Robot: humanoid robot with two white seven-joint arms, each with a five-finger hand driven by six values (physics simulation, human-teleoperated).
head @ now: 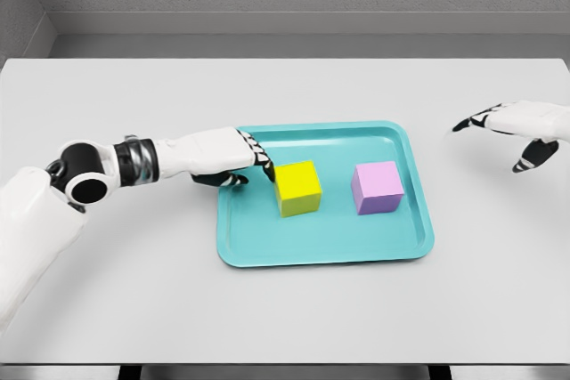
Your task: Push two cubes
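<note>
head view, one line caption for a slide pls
Left hand touches yellow cube beside purple cube on teal tray.

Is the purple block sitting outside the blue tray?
No, the purple block sits inside the blue tray, to the right of the yellow block.

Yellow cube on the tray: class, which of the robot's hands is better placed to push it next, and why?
Probably the left hand: its fingertips reach over the teal tray's left rim, at the yellow cube's left face. The right hand hovers off the tray, beyond the purple cube.
</note>
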